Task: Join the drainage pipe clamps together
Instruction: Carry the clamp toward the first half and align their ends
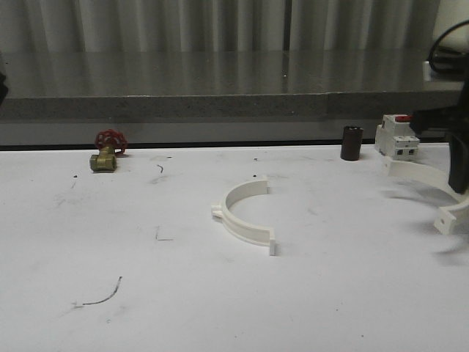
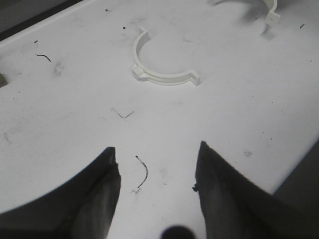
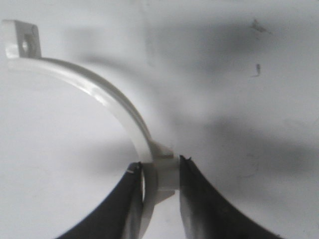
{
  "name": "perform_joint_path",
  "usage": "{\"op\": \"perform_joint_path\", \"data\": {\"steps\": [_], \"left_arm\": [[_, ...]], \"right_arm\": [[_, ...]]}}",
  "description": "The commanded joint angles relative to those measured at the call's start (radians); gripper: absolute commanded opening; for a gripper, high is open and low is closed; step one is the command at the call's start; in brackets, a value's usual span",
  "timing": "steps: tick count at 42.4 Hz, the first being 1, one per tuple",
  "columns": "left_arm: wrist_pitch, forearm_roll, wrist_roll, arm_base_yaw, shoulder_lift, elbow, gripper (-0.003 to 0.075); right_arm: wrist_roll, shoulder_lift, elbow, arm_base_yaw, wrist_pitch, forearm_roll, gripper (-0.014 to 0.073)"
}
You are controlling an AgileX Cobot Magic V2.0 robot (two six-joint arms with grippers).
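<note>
- R gripper (image 3: 160,179): fingers clamped on one white clamp half (image 3: 99,94), held above table (image 1: 146,293) at far right, near breaker (image 1: 397,136).
- L gripper (image 2: 157,169): jaws apart, holding nothing, angled down over table.
- Other clamp half (image 1: 242,213) lies flat mid-table.

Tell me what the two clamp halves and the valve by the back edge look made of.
Clamp half on the table and the one in the right gripper, clamp: apparently moulded white plastic, smooth, slightly glossy. Valve: yellowish metal body, likely brass; red handwheel, material unclear.
</note>
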Motion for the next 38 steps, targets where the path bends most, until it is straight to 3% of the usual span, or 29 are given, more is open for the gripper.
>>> {"op": "perform_joint_path", "data": {"steps": [1, 20, 28, 38], "left_arm": [[-0.071, -0.007, 0.0, 0.004, -0.006, -0.027, 0.0345], [-0.071, -0.007, 0.0, 0.004, -0.006, -0.027, 0.0345], [-0.071, -0.007, 0.0, 0.004, -0.006, -0.027, 0.0345], [-0.071, -0.007, 0.0, 0.004, -0.006, -0.027, 0.0345]], "right_arm": [[0.037, -0.089, -0.03, 0.047, 0.019, 0.013, 0.0162], [0.423, -0.031, -0.16, 0.343, 0.083, -0.083, 0.0163], [0.551, 0.037, -0.241, 0.379, 0.13, -0.107, 0.0163], [0.554, 0.095, -0.259, 0.382, 0.114, -0.107, 0.0163]]}}
